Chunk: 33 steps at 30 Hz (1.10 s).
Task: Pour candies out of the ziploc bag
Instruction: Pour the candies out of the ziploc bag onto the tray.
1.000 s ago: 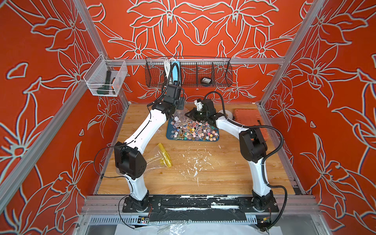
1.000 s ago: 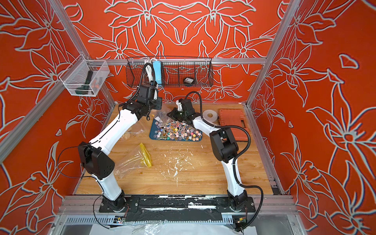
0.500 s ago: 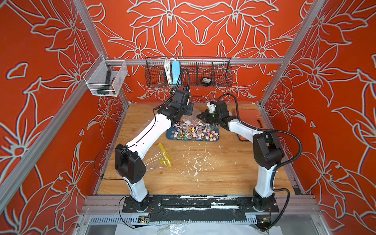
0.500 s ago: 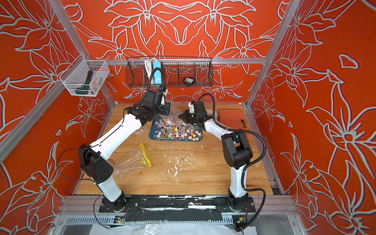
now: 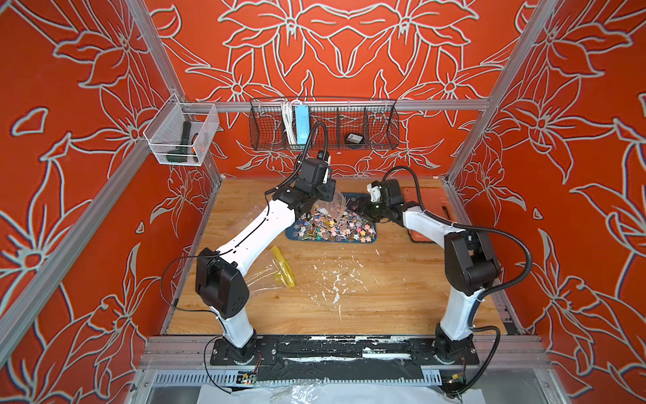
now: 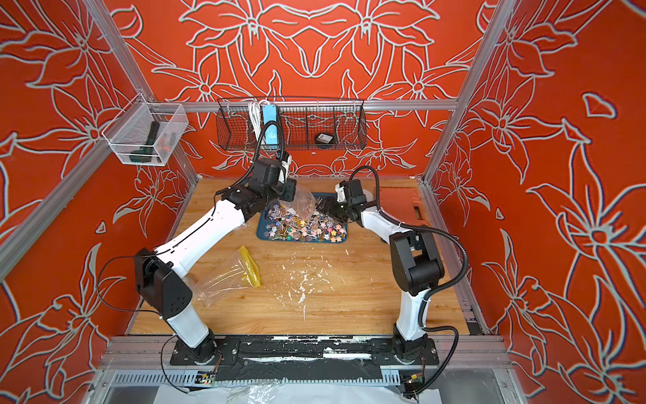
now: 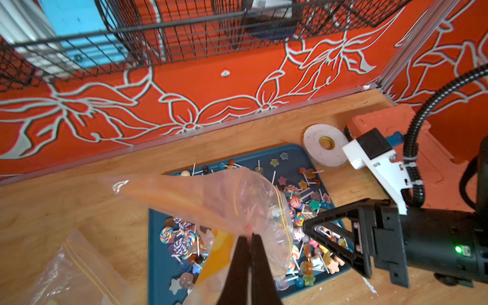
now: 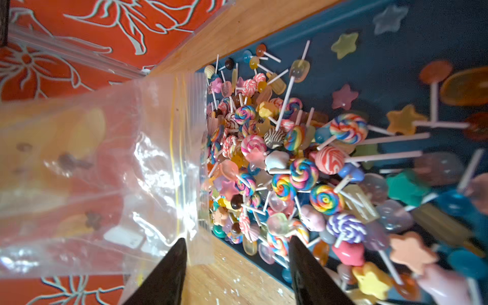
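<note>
In both top views the clear ziploc bag (image 5: 334, 204) (image 6: 303, 200) hangs over the blue tray (image 5: 290, 235) (image 6: 260, 234). My left gripper (image 7: 249, 236) is shut on the bag's film (image 7: 211, 200) and holds it up, mouth tilted down. The candies (image 8: 290, 171), small multicoloured lollipops on white sticks, lie heaped in the tray (image 5: 332, 227) right at the bag's mouth. My right gripper (image 8: 237, 239) stands open beside the mouth edge of the bag (image 8: 105, 171), holding nothing. One of its fingers (image 7: 332, 214) hovers over the tray's right part.
A second, flat ziploc bag with a yellow strip (image 5: 276, 273) (image 6: 241, 271) lies on the wooden table at front left. A white tape roll (image 7: 324, 145) and an orange block (image 5: 424, 201) sit to the right of the tray. White crumbs (image 5: 335, 283) dot the table's middle. A wire basket (image 5: 323, 127) hangs on the back wall.
My right gripper has opened, let go of the bag's mouth and drawn off to the right. The left gripper has carried the bag a little to the right over the tray.
</note>
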{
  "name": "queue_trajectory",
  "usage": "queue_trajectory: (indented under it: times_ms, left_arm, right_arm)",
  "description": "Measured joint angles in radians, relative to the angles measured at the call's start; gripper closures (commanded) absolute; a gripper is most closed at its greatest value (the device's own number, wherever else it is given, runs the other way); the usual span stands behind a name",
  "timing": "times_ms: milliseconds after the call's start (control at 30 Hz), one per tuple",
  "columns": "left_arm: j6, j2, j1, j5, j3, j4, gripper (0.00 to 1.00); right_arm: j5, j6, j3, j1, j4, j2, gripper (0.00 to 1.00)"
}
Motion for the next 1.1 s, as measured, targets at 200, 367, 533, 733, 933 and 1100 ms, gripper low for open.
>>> queue_trajectory:
  times_ms: [200, 367, 533, 733, 933, 1100]
  left_arm:
    - [0.073, 0.000, 0.000, 0.093, 0.080, 0.030, 1.00]
    - [0.199, 0.000, -0.003, 0.214, 0.084, 0.042, 1.00]
    - [0.354, 0.000, -0.006, 0.294, 0.084, 0.042, 1.00]
    - [0.554, -0.032, -0.006, 0.408, 0.021, 0.080, 1.00]
    - [0.750, -0.137, -0.006, 0.505, -0.136, 0.163, 1.00]
    - [0.901, -0.164, -0.007, 0.573, -0.147, 0.171, 1.00]
  right_arm:
    - [-0.029, -0.209, -0.011, -0.072, -0.047, -0.151, 0.28]
    - [-0.107, -0.401, -0.021, -0.143, -0.049, -0.249, 0.27]
    - [-0.237, -0.594, 0.010, -0.188, -0.080, -0.269, 0.27]
    - [-0.422, -0.847, 0.170, -0.206, -0.189, -0.245, 0.25]
    - [-0.633, -1.014, 0.300, -0.217, -0.223, -0.181, 0.20]
    - [-0.765, -1.081, 0.357, -0.220, -0.251, -0.124, 0.15]
